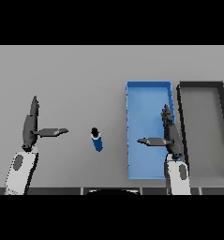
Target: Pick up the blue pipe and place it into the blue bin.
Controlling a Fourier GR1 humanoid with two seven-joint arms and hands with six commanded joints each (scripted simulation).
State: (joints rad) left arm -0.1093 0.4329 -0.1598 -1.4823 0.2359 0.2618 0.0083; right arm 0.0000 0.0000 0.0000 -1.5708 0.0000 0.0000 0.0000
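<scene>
Head view, read from the near edge outward. The right hand (171, 136) hangs over the near right part of the blue bin (132, 117), fingers straight and thumb spread toward the left, holding nothing. The left hand (31, 126) shows at the left, likewise open and empty. Between them the blue pipe (97, 139) lies on the grey table (76, 75), just left of the bin and apart from both hands. Its long axis runs roughly near to far, tilted slightly, with the dark end pointing away. The step in hand appears to be the reach, with no grasp made yet. The next move likely calls for bringing a hand across the pipe's short width. A dark bin (181, 108) stands right of the blue one.
</scene>
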